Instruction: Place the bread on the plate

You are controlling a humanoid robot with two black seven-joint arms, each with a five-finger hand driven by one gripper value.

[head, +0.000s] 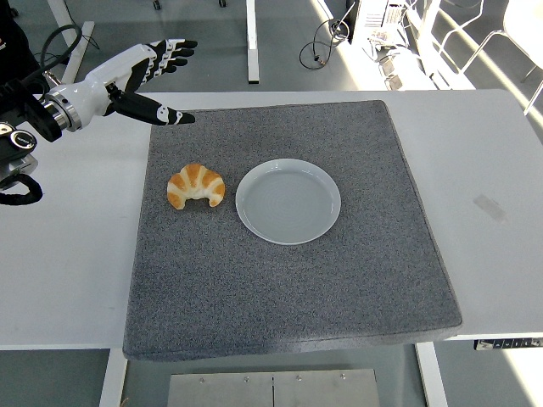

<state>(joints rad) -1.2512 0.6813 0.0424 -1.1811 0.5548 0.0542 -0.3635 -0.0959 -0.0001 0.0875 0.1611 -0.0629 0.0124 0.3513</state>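
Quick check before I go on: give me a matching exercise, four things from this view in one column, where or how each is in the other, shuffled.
Things:
1. croissant
2. plate
3. left hand
4. mat

Places or states:
A. empty, near the mat's middle
B. open, above the mat's far left corner, holding nothing
C. lying on the mat just left of the plate
D. spread over the white table

Pairs: 1-C, 2-A, 3-B, 4-D
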